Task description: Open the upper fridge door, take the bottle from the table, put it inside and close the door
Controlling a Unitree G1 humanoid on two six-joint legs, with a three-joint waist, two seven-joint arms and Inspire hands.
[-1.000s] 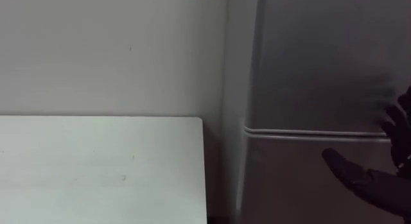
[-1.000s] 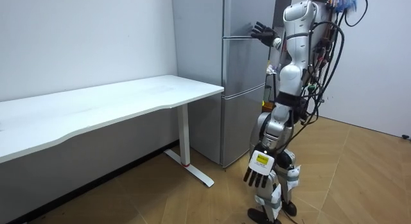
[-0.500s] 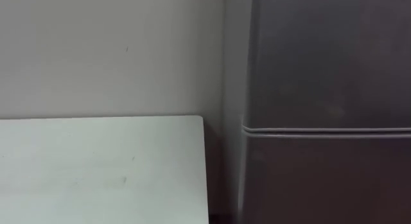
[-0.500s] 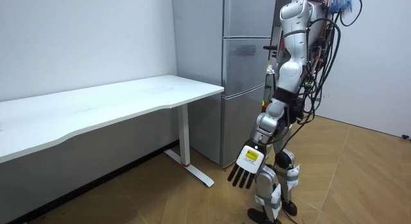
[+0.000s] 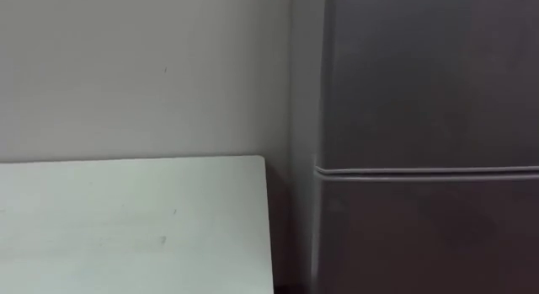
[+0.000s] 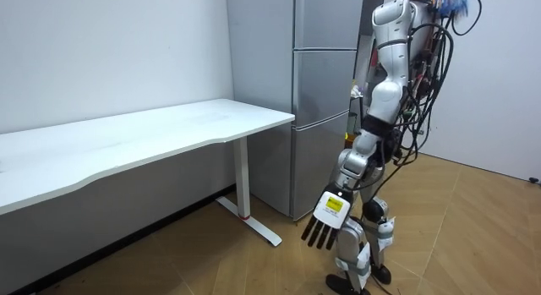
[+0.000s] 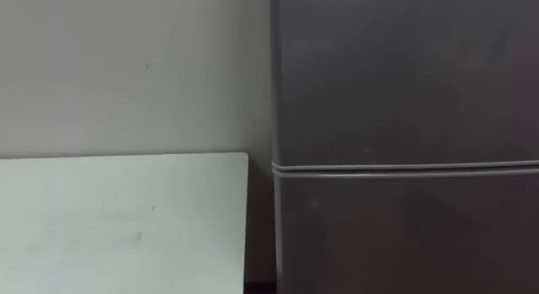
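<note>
One fridge [image 5: 421,92], three doors, all shut; where the bottle is cannot be told.
The upper door [image 5: 429,75] meets the middle door [image 5: 429,235] at a pale seam. One white table [image 5: 126,227] stands beside the fridge, with a narrow dark gap between its edge and the fridge's side. The robot faces the fridge, its left hand [image 6: 328,217] hanging low by its leg, fingers straight, pointing down, holding nothing. Tag print is too small to read. Bare wooden floor [image 6: 473,236] lies open at the room view's right.
</note>
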